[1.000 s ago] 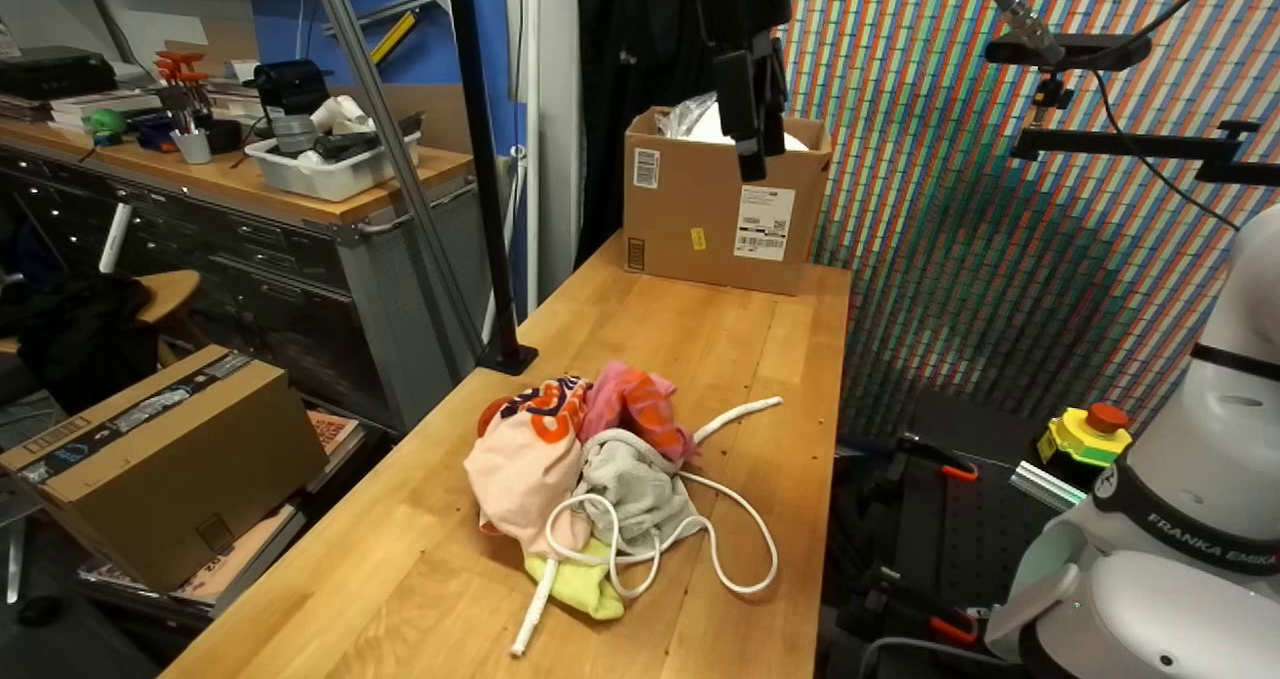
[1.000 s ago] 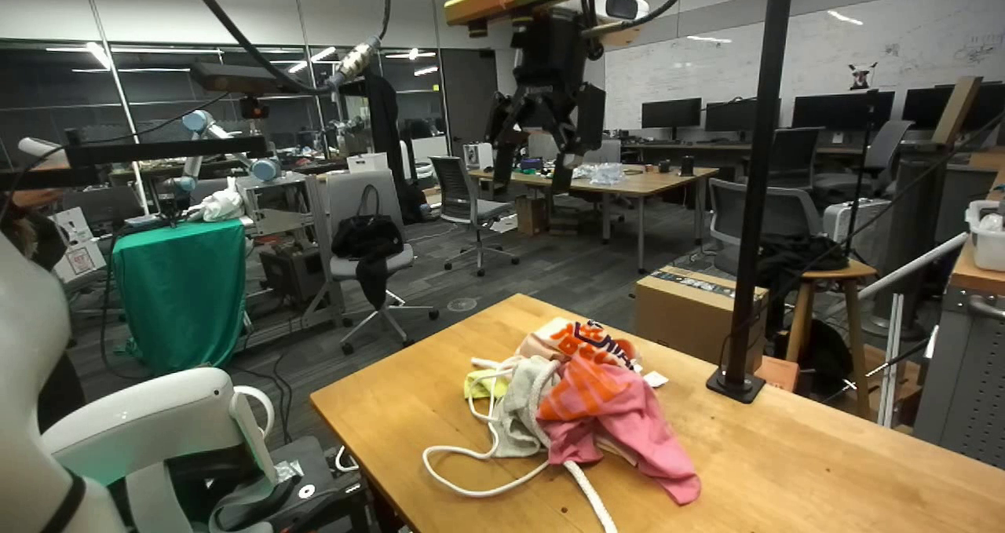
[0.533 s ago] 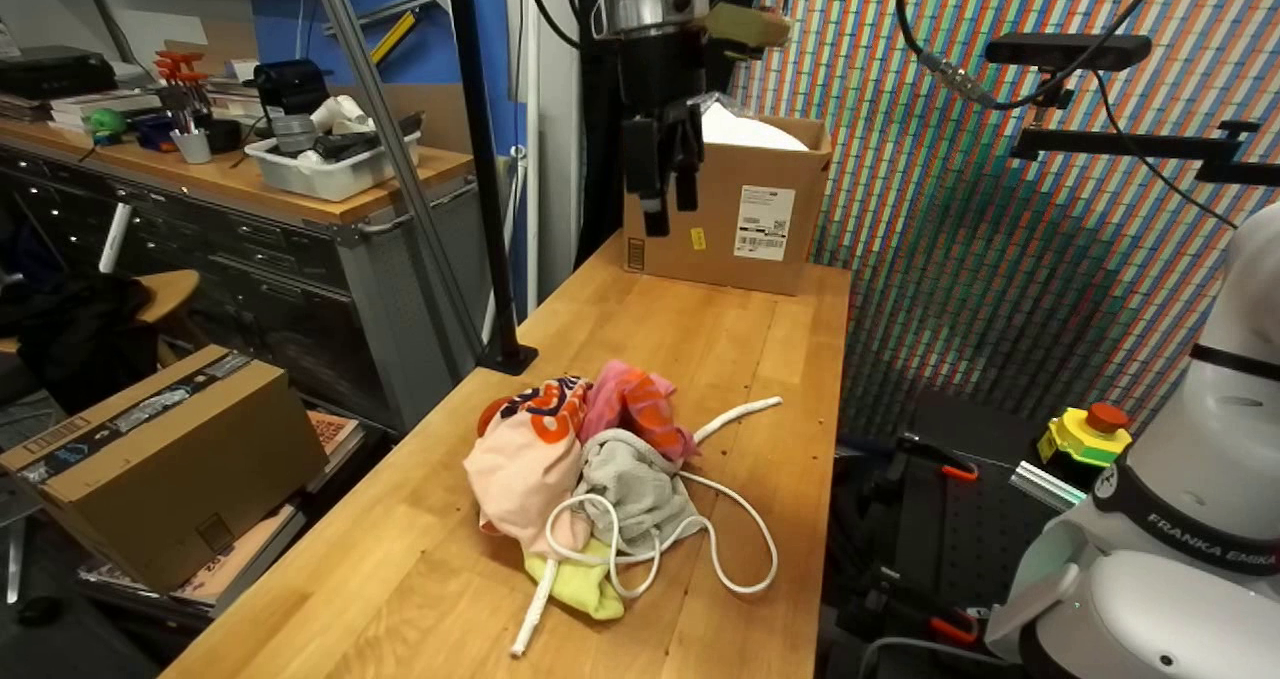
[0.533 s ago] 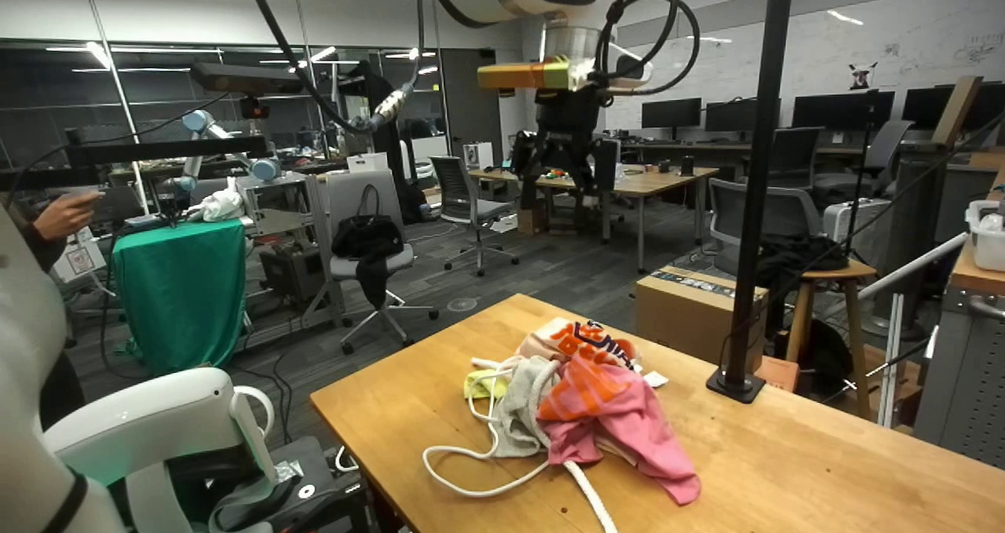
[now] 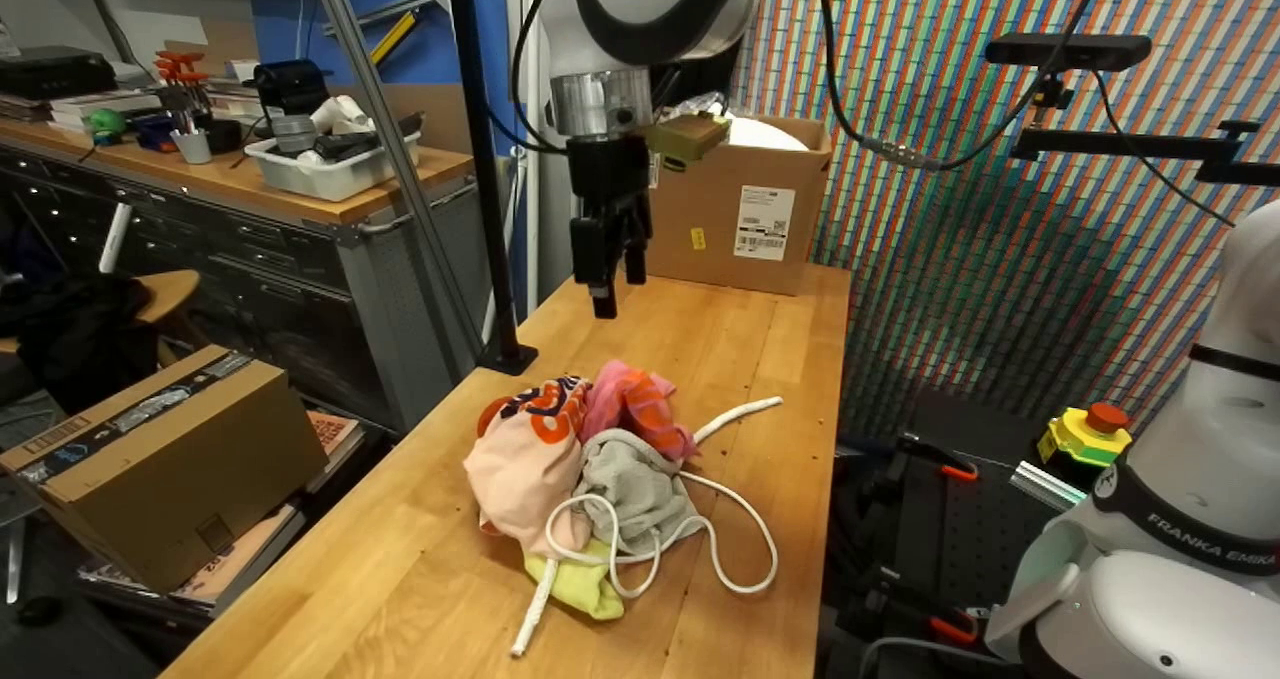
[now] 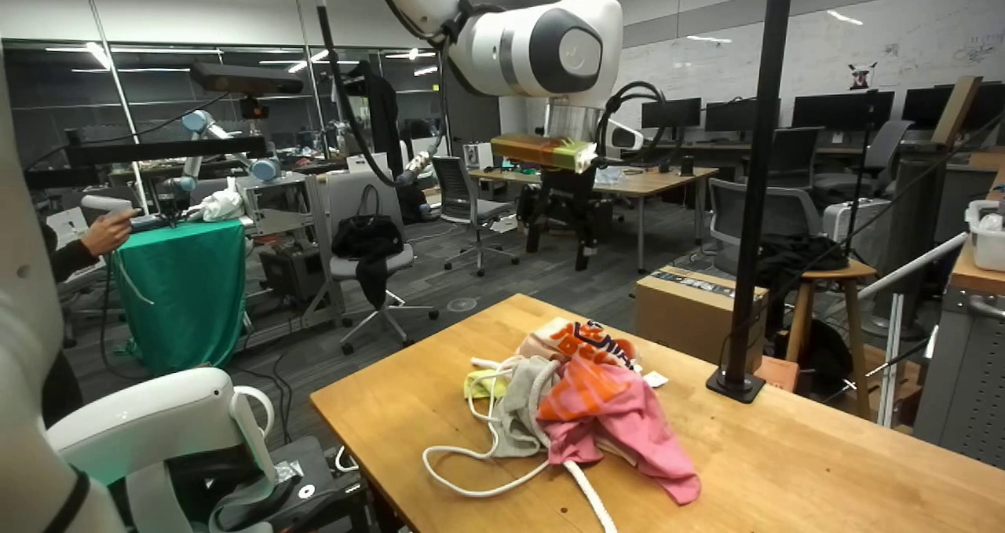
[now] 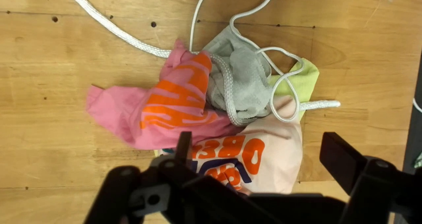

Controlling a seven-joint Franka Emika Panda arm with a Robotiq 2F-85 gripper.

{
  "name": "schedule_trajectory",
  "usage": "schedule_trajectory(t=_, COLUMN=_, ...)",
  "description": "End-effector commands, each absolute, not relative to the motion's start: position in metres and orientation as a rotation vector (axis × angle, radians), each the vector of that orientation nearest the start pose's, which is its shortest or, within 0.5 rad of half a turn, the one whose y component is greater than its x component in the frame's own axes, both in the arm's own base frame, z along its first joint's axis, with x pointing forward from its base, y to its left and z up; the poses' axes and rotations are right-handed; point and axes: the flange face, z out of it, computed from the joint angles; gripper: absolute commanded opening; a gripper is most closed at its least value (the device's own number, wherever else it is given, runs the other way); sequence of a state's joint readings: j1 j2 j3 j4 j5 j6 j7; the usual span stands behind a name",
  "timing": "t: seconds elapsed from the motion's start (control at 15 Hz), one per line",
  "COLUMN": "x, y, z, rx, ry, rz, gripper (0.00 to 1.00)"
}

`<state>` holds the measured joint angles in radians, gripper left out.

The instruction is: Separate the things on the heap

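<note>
Wrist view: we keep in mind that the pincer (image 7: 258,148) hangs clear of the heap (image 7: 217,118) on the surface (image 7: 49,151), jaws spread, gripping nothing. Lifting the grey cloth (image 7: 250,79) may, we judge, drag the whole heap, because the thick rope (image 7: 228,85) crosses it and the thin cord (image 7: 285,75) loops over the pale pink cloth (image 7: 283,151).

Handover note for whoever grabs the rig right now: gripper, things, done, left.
Gripper: open, empty, raised above the table.
Things: one heap on the table. Orange-printed pink cloth, pale pink cloth, grey cloth and yellow-green cloth bunched together; white rope runs across the grey cloth, thin cord loops out beside it.
Done: no item lies apart.
Left: separate everything. Perhaps start with the orange-printed pink cloth's loose end; white rope and thin cord may snag.
</note>
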<state>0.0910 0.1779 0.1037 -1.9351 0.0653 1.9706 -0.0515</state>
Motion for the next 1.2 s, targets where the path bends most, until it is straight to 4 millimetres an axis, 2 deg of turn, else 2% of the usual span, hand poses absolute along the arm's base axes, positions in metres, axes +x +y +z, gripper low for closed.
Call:
schedule_trajectory(t=0.0, x=0.577, y=0.144, z=0.359, rx=-3.038, ry=-0.454, rz=0.170, gripper=1.00)
schedule_trajectory(t=0.4, x=0.577, y=0.189, z=0.319, rx=-2.983, ry=-0.764, rz=0.173, gripper=1.00)
schedule_trajectory(t=0.6, x=0.584, y=0.202, z=0.298, rx=-2.973, ry=-0.811, rz=0.083, gripper=1.00)
schedule_trajectory(t=0.87, x=0.596, y=0.209, z=0.267, rx=-2.982, ry=-0.780, rz=-0.089, gripper=1.00)
schedule_trajectory(t=1.13, x=0.604, y=0.203, z=0.235, rx=-3.015, ry=-0.794, rz=-0.161, gripper=1.00)
